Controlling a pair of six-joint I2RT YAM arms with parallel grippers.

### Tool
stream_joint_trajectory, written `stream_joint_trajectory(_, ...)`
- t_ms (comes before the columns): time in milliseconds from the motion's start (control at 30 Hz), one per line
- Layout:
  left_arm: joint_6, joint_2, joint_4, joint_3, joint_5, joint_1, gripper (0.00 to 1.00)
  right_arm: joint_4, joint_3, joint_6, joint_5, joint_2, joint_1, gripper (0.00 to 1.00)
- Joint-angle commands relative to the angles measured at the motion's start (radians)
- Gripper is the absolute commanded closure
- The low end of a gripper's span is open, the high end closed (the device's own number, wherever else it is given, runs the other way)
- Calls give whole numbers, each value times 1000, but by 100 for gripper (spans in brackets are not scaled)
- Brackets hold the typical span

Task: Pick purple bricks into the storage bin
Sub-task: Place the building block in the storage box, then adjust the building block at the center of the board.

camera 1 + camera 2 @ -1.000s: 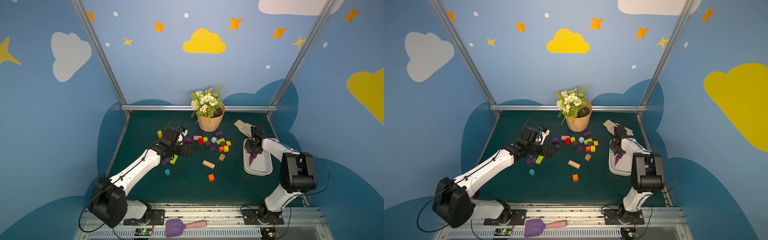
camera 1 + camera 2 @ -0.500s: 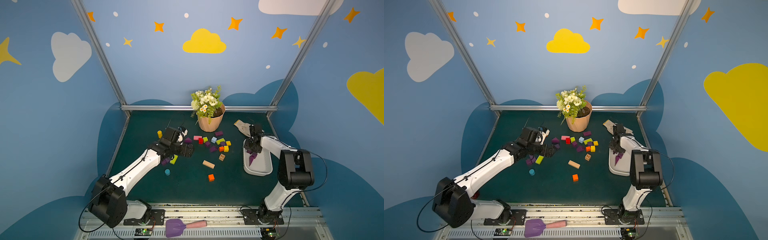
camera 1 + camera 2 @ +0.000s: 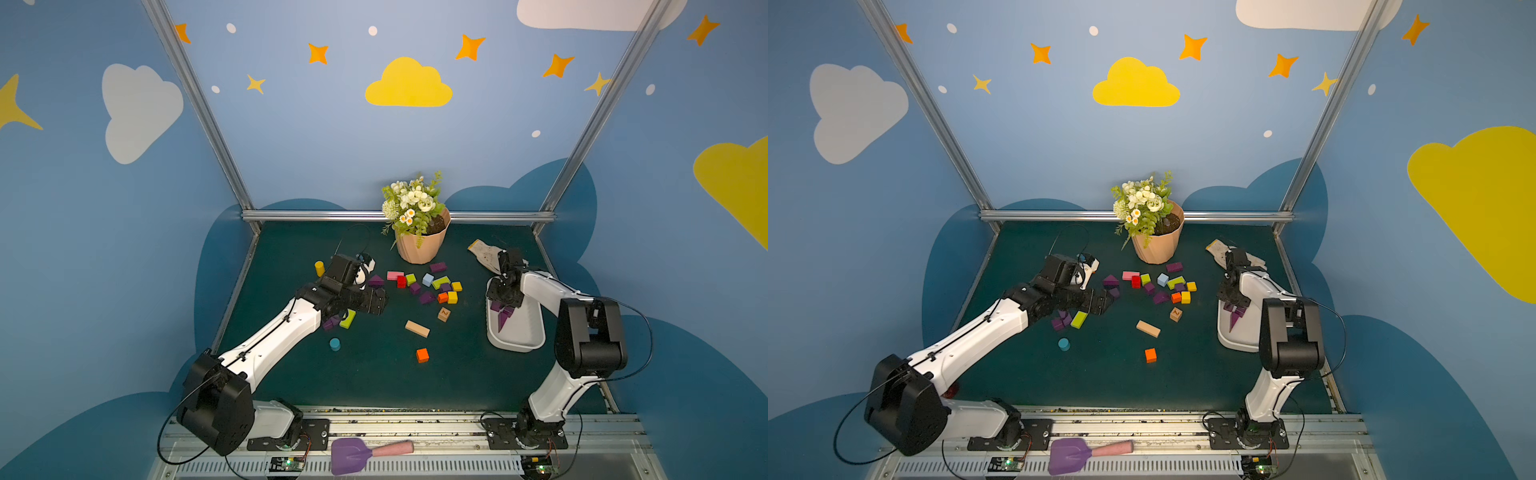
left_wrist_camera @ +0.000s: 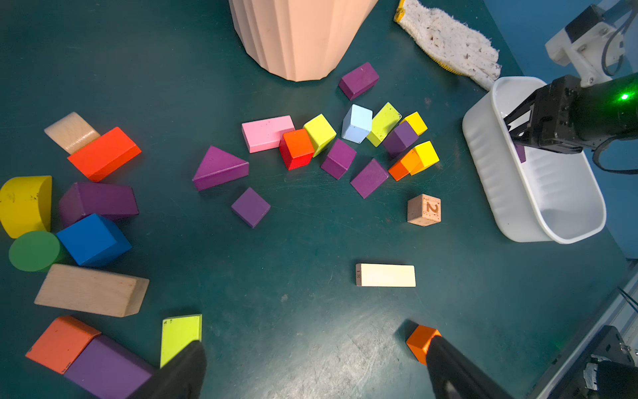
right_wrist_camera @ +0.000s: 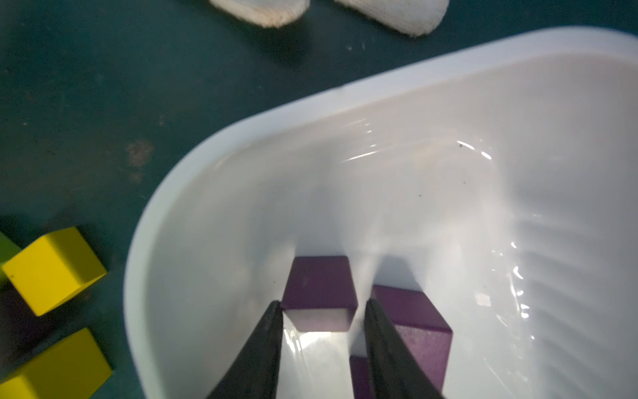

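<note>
The purple bricks (image 4: 221, 167) look like small painted wooden blocks: probably light, stiff, and a little slick on their glossy faces. The cubes and oblongs are best pinched across two flat parallel sides. A purple wedge (image 4: 369, 178) is likely safer taken by its flat triangular ends than by its slope. Most of them lie loose on the counter (image 3: 374, 382), mixed with other colours in front of the flowerpot (image 3: 419, 249), and a few more sit close under the left arm. The left tool (image 4: 312, 345) hangs above this scatter with its jaws spread wide and nothing between them. The right tool (image 5: 322, 304) is down inside the far end of the storage bin (image 3: 515, 343). Its jaws stand part-way apart on either side of a purple cube (image 5: 319, 281), with a sliver of gap on one side, so it seems to be letting go. Another purple block (image 5: 414, 317) rests just beside it on the bin floor. Compared with a second ago little differs: the left arm and the loose bricks have not shifted, and the right arm's elbow has swung slightly inward while its tool stays in the bin.
</note>
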Motion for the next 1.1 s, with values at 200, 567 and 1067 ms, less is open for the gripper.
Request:
stream_joint_trajectory(200,-1,21,-35,32,-16,1,0,-60,32,4,1,-79,12,54)
stream_joint_trajectory(567,-10,22,-40,36,-17,0,0,-118,43,14,44,-215,107,52)
stream_joint_trajectory(1067,-10,12,-37,34,-17,0,0,-97,108,145,53,-184,404,51)
